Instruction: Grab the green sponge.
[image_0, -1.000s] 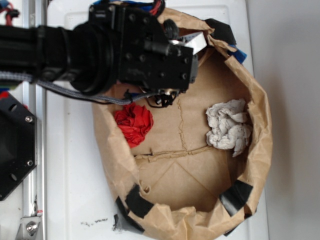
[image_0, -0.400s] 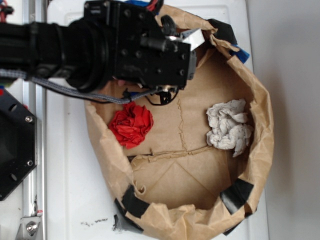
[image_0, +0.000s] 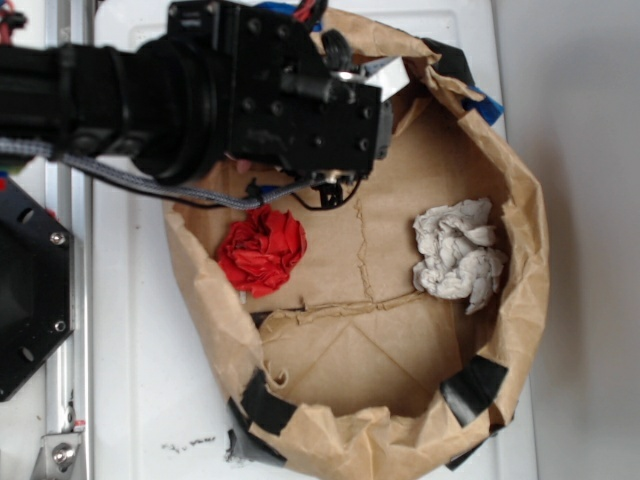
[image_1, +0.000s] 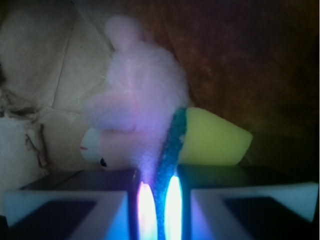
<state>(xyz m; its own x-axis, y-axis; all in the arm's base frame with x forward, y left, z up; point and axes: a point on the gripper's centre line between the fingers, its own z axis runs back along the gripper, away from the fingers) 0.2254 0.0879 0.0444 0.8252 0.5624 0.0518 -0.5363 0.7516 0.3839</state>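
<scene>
Through the wrist camera we see our gripper (image_1: 156, 200) with its two pale fingers (image_1: 65, 212) drawn in close, only a narrow glowing slit left between them, and the dark green scouring edge of the green sponge (image_1: 212, 137) runs down into that slit, so we read the jaws as clamped on the sponge. The sponge's body is yellow foam and sticks out to the right of the fingers, lying on its side. Pressed against its left face is a pink plush toy (image_1: 135, 107) with a white face and a small dark eye; whether the fingers also pinch the plush we cannot tell. Behind both is creased brown paper. From the exterior view, our black arm (image_0: 230, 90) reaches in from the left over the upper left part of a wide, rolled-down brown paper bag (image_0: 520, 250), hiding the sponge beneath it. Inside the bag, a red paper ball (image_0: 262, 250) lies at the left, just below the arm, and a grey-white paper ball (image_0: 458, 252) lies well apart at the right. Black tape patches (image_0: 478, 388) mark the bag's rim. The bag sits on a white tabletop (image_0: 140, 380), with a metal rail (image_0: 68, 330) along its left edge.
</scene>
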